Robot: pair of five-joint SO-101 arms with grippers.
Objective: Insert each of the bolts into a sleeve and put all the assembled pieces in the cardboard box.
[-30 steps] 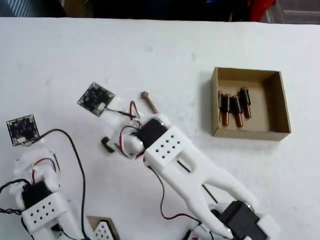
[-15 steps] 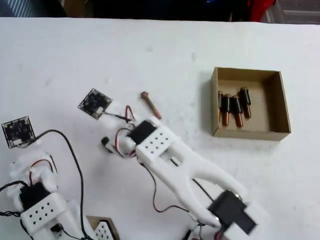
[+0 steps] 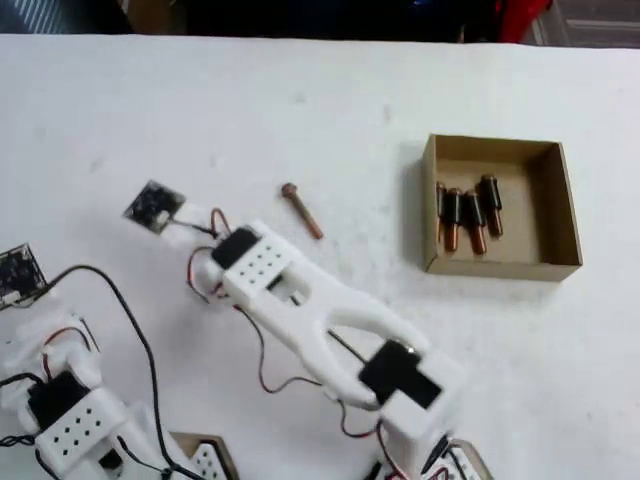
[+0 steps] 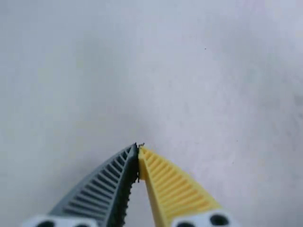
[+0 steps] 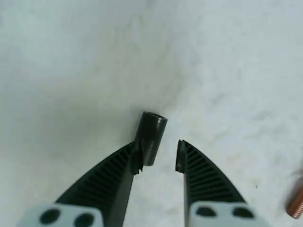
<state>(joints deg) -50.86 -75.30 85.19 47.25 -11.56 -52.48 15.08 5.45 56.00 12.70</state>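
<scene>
Your left pincer (image 4: 138,150) is closed tip to tip over the bare table (image 4: 151,56) and holds nothing. Your right pincer (image 5: 158,158) is narrowly apart. The black sleeve (image 5: 151,137) lies on the table between its fingers, its side against one finger (image 5: 118,175), with a gap to the other. The sleeve's long axis runs away from the pincer, leaning slightly, with the open mouth at the far end. Off to one side, the right wrist view catches one end of the copper bolt (image 5: 296,203). The high view gives you the bolt whole, just beyond the right arm (image 3: 300,300), lying slantwise with its head toward the far left. Farther right sits the cardboard box (image 3: 503,268), with four assembled pieces (image 3: 465,218) lying side by side in it.
</scene>
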